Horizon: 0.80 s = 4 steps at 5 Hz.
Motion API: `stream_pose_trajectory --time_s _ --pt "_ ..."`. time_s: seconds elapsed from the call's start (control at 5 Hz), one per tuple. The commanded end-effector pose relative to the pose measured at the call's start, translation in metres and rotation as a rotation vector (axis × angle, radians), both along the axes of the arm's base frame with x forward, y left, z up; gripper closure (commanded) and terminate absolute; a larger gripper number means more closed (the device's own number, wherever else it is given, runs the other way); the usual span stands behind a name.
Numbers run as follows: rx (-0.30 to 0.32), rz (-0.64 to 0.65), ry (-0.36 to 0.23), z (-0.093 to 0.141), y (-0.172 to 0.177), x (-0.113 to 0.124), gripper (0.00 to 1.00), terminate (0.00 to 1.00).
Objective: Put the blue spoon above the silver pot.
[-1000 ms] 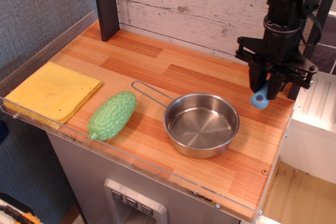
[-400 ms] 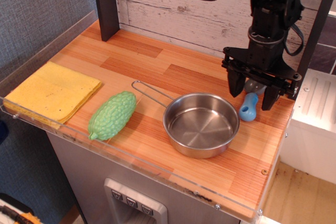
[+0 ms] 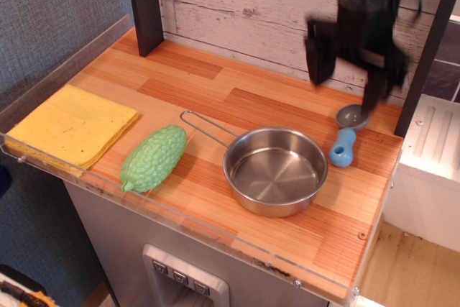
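On the striped wooden counter, the stubby blue spoon with its thick plastic handle and round grey bowl lies just right of the shallow, shiny steel pot. Above it, the blurred black gripper hangs with fingers spread, empty.

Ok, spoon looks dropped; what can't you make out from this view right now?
- gripper: motion-blurred, fingertip detail lost; jaws look apart.
- Arm above it: cut off by the top edge.
- blue spoon: bowl partly behind a blurred finger.
- silver pot: fully visible.
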State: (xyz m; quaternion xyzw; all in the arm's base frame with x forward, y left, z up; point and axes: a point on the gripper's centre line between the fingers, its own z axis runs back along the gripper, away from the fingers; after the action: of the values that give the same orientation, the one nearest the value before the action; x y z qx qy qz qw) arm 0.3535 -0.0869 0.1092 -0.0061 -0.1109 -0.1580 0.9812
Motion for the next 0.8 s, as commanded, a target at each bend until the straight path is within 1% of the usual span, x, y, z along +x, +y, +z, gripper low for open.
stream_pose_trajectory --time_s 0.0,0.2,0.4,0.6 --pt "0.039 0.191 0.044 0.032 0.031 -0.062 0.00 0.00" --pt "0.000 0.223 0.051 0.027 0.039 -0.079 0.00 0.00" --pt "-0.018 0.215 0.061 0.025 0.045 -0.087 0.00 0.00" --pt "-0.018 0.215 0.061 0.025 0.045 -0.087 0.00 0.00"
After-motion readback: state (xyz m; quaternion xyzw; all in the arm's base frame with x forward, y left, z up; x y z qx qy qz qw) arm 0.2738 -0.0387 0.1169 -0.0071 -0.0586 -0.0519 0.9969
